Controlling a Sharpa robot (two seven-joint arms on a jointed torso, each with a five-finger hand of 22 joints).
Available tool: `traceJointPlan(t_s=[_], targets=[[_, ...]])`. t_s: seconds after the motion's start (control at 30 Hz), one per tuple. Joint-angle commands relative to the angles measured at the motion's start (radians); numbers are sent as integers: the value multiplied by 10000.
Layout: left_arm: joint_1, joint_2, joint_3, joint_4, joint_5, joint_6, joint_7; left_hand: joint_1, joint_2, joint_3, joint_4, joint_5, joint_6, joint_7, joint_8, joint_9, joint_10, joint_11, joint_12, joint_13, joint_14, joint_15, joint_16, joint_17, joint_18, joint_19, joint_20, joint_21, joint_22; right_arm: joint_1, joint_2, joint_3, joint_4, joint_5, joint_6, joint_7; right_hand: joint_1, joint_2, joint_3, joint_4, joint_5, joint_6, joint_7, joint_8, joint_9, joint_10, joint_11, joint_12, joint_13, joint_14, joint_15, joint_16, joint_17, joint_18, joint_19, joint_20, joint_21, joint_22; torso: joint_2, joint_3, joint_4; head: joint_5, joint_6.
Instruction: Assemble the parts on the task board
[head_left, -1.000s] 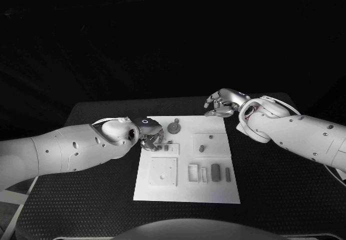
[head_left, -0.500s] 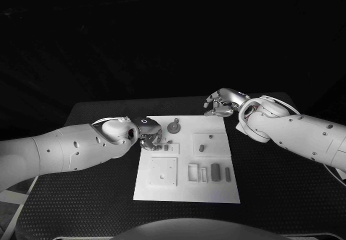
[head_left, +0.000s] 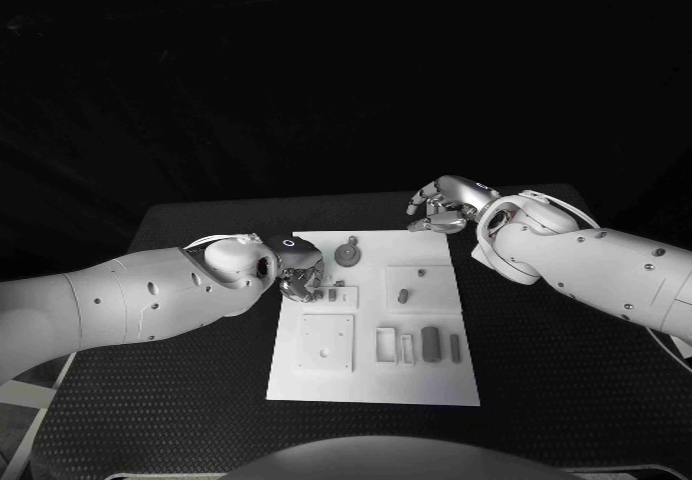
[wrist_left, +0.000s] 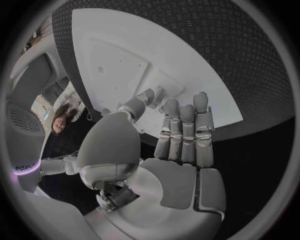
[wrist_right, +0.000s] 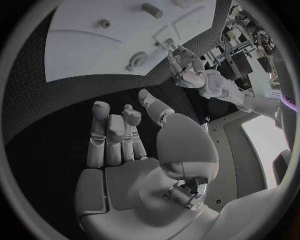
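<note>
The white task board (head_left: 433, 380) lies mid-table. On it are a round grey part (head_left: 348, 255), a short peg (head_left: 405, 296), small pieces (head_left: 335, 295) and several upright bars (head_left: 430, 345). My left hand (head_left: 300, 276) hovers at the board's left edge beside the small pieces. In the left wrist view its fingers (wrist_left: 184, 130) are bent, its palm is bare, and the thumb tip lies next to a small part (wrist_left: 152, 95). My right hand (head_left: 443, 206) is off the board's far right corner. Its fingers (wrist_right: 112, 132) are curled and hold nothing.
A square raised plate (head_left: 326, 342) takes the board's near left, and a recessed square (head_left: 421, 285) sits at its right. Black matting (head_left: 562, 380) surrounds the board. In the right wrist view, the left hand (wrist_right: 190, 75) shows past the board (wrist_right: 75, 50).
</note>
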Motion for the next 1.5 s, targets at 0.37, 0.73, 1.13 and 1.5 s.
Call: traceJointPlan(t_s=[0.37,0.73,1.13,1.5], targets=[[-44,148,3,-92,279,442,174,56,356,-53,-47,-74,31,6,22,-61,-21,-45,-84,-93,-75,11,20,-81,211,-135,6,27,203,0,19,7,10,2,30,72,20,81,-21,5,17,24,59,-37,16,-44,57,34,-17,5,55,-46,14,164,37,-22,-56,54,4,3,3,-6,-22],[-154,214,5,-191,344,374,196,87,647,-78,-81,-100,-4,22,2,-104,-13,-30,-124,-156,-88,25,15,-134,211,-158,21,8,201,0,20,7,-3,8,14,97,14,82,-22,8,17,24,59,-37,17,-46,58,34,-18,1,56,-50,13,164,32,-20,-61,54,5,3,-4,-41,-26],[-154,216,5,-182,345,445,208,80,1057,-115,-113,-97,79,-5,54,-120,25,-52,-131,-205,-78,30,41,-182,214,-159,28,4,205,0,20,7,-3,8,15,96,12,82,-20,7,17,24,60,-38,18,-48,58,33,-20,-6,57,-57,11,164,22,-18,-68,53,1,-2,6,-51,-36],[-154,204,5,-163,383,278,155,224,1674,-162,-550,-98,514,-197,372,-32,152,-200,-109,-273,-17,17,109,-262,222,-112,21,36,211,0,11,7,-33,15,69,98,-32,62,-27,12,16,-15,73,-62,12,-94,72,8,-31,-52,69,-94,1,164,-29,3,-104,49,5,-3,3,-47,-47]])
